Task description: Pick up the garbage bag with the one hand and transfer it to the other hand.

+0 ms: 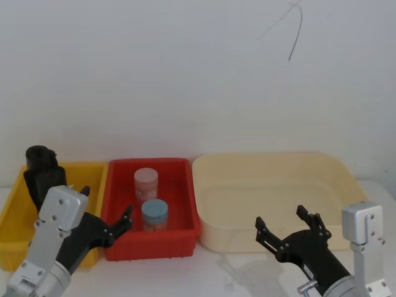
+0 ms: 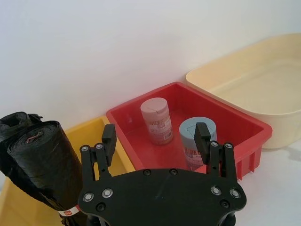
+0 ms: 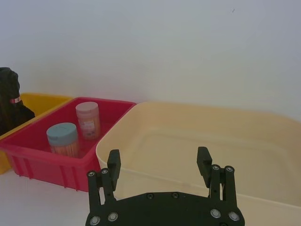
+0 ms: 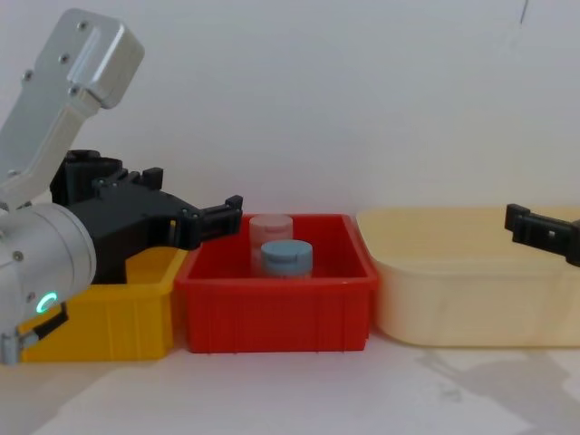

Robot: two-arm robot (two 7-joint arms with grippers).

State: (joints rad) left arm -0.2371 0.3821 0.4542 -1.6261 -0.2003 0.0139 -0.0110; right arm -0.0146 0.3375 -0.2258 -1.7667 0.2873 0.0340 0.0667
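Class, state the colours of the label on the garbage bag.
Red and white label on the garbage bag; left wrist view.

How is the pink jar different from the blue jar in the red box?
The pink jar has a pale pink lid; the blue jar has a light blue one. The pink jar stands farther back, the blue jar nearer the robot. Both stand upright in the red box.

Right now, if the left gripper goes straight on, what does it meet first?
Probably the pink jar in the red bin; it lies between the open left gripper's fingers. Depth is unclear, so the blue jar could come first.
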